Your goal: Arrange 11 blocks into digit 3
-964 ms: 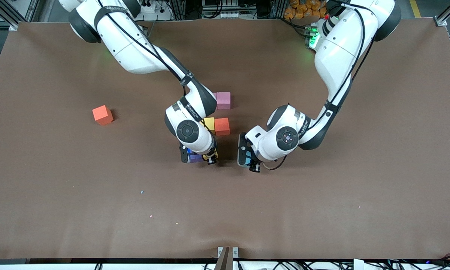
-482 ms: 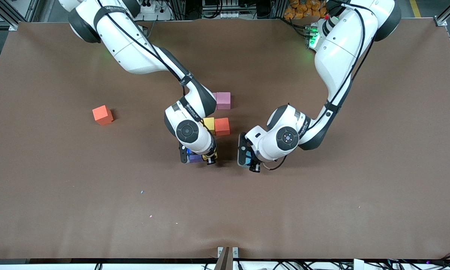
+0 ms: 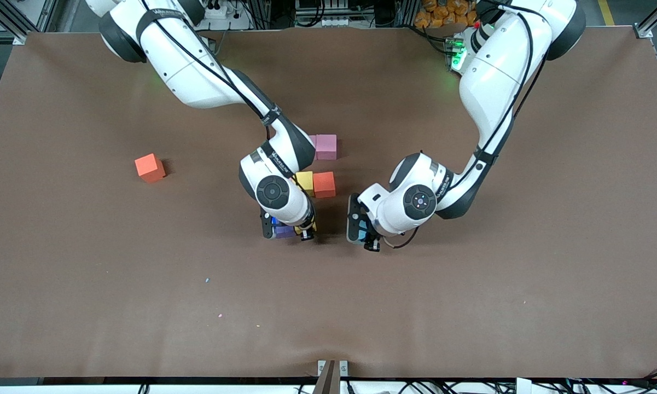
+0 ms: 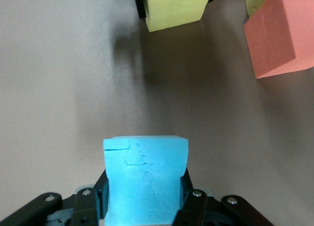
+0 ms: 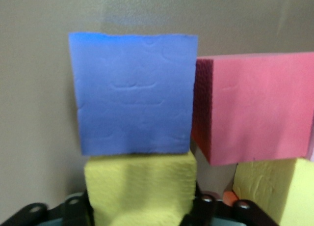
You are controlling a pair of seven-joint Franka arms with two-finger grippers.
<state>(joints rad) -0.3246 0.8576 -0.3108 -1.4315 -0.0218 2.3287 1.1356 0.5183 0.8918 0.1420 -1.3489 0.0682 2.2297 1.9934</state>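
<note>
the left gripper (image 3: pixel 361 230) is clamped on a light blue cube (image 4: pixel 145 179) low over the table (image 3: pixel 470 301), just beside the cluster toward the left arm's end. the right gripper (image 3: pixel 287 230) straddles a yellow cube (image 5: pixel 141 186) that touches a purple cube (image 5: pixel 132 93); i cannot tell whether its fingers still pinch it. a pink cube (image 3: pixel 326 146) lies farther from the front camera, and a lone orange cube (image 3: pixel 150 167) sits well apart toward the right arm's end

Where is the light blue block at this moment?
The light blue block sits clamped in the left gripper, low over the table's middle, beside the yellow block at the right gripper.
</note>
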